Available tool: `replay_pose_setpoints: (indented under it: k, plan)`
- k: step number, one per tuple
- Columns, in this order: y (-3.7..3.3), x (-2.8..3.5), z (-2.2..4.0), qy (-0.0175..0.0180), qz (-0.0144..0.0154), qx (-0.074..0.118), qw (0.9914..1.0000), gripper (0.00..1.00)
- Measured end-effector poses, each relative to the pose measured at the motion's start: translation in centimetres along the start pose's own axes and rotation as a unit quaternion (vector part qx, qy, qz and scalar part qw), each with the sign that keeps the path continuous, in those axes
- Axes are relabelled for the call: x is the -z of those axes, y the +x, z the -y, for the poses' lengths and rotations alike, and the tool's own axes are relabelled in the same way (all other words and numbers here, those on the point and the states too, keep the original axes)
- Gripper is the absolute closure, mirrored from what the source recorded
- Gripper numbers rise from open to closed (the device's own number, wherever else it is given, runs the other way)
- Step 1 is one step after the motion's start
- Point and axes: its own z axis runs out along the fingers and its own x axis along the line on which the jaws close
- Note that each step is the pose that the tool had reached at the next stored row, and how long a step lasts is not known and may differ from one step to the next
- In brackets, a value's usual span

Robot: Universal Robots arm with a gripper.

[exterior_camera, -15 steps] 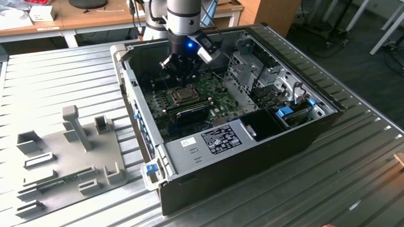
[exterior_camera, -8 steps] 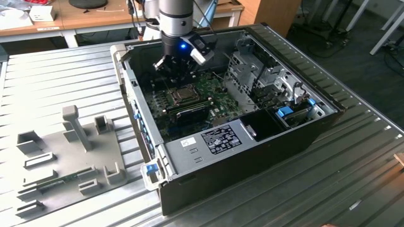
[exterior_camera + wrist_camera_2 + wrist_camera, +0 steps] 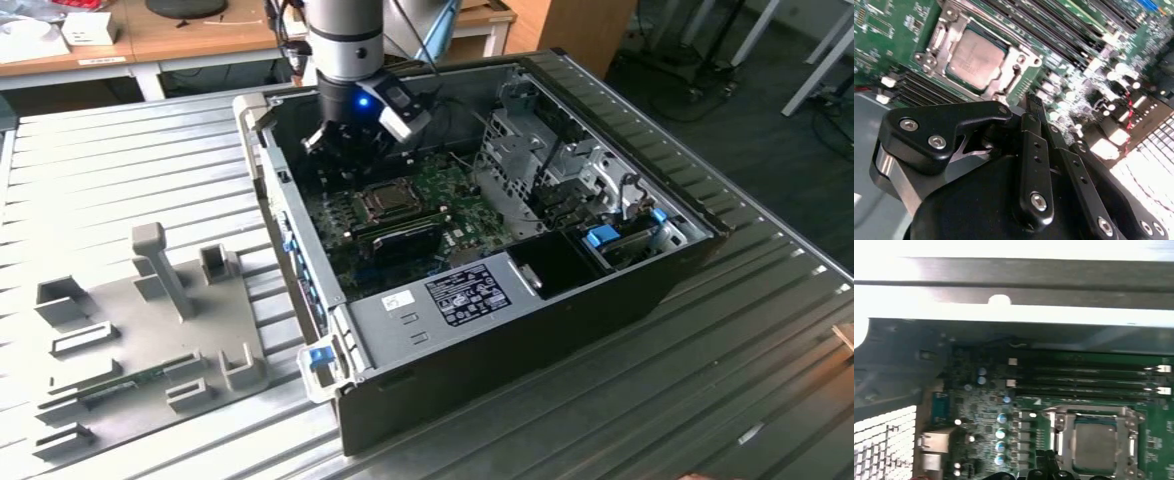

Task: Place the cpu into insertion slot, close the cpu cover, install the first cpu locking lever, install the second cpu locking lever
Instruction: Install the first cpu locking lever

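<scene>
In the exterior view the gripper [image 3: 350, 150] hangs inside the computer case [image 3: 534, 330], just on the far side of the cpu [image 3: 390, 200]. The second wrist view shows it clenched and empty, with the cpu [image 3: 976, 59] seated under the cover [image 3: 1015, 70]. In the first wrist view a skewed push on the cover [image 3: 1060, 437] could slip and scrape the circuit board [image 3: 1154, 440].

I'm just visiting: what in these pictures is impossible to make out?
- Exterior view: the cpu is too small to show how it is locked down.
- Second wrist view: the pincer hides the near edge of the cpu cover.
- First wrist view: the picture's edge cuts off part of the cpu cover, and glare bleaches the case wall.
</scene>
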Motion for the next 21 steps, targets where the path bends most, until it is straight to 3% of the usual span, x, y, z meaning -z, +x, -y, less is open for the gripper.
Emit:
replay_pose_setpoints:
  k: [9,15,21]
  plan:
    - [1.25,0.05,-0.05,0.0006,0.0014,0.0,1.0,0.9]
    - [1.36,0.1,-0.05,0.0008,0.0015,0.0,1.0,0.9]
    - [1.31,1.08,-0.06,0.0007,0.0016,0.0,1.0,0.9]
